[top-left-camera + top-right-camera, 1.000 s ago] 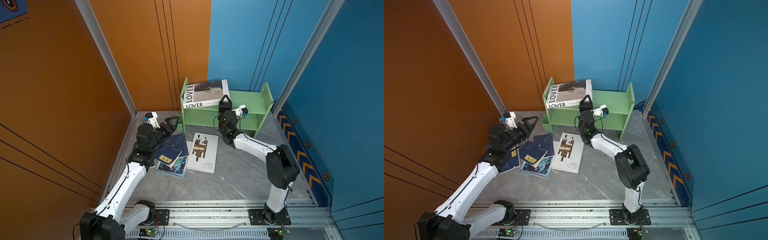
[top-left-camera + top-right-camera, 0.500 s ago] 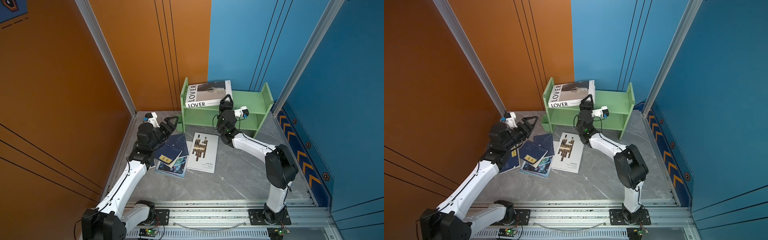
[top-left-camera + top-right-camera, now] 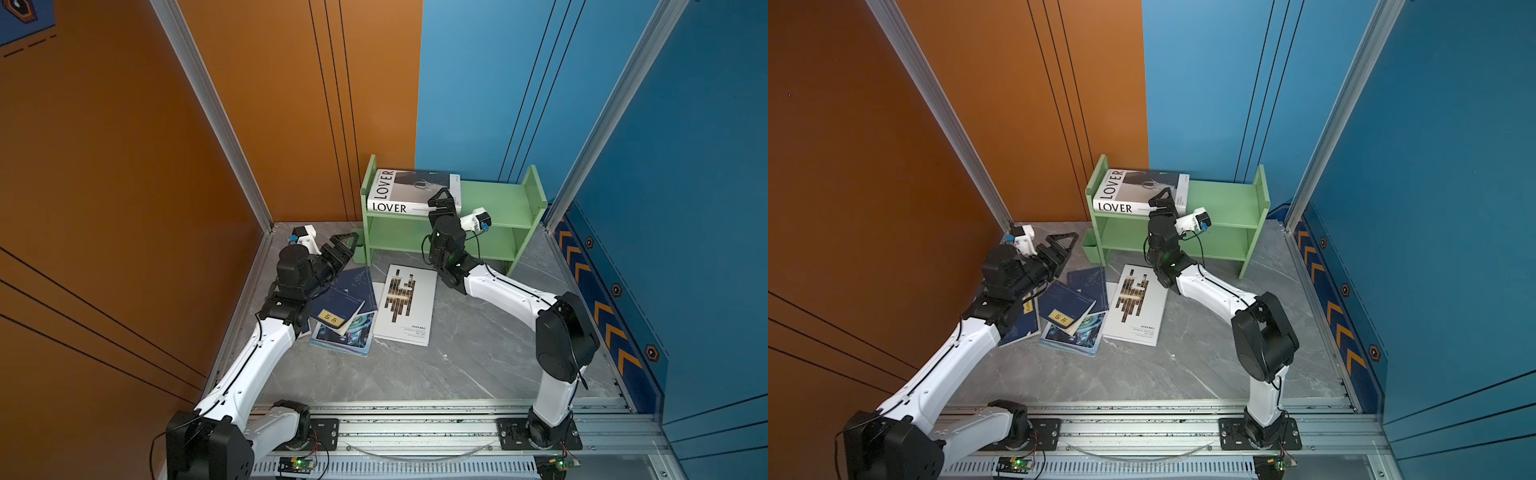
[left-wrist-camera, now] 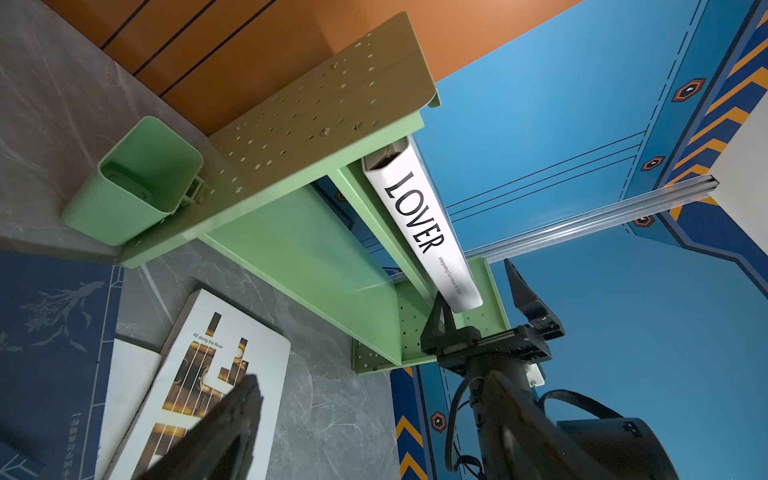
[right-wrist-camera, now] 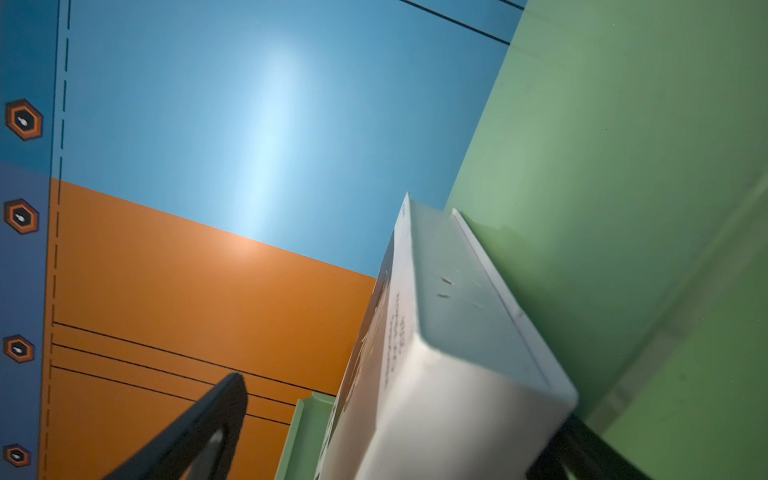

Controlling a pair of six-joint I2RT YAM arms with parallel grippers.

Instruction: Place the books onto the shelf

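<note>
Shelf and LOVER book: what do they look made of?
Shelf: probably painted sheet metal, matte light green; thin panels, punched holes, folded edge. LOVER book: paper, smooth white cover with black print; page block shows at its end.

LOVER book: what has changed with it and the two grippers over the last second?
The LOVER book settled from a tilt to lying flat on the top tier of the shelf. The right gripper opened its jaws and let it go. The left gripper, open, and the other books stayed put.

Light-green shelf (image 3: 494, 199), white LOVER book (image 3: 409, 191)
</note>
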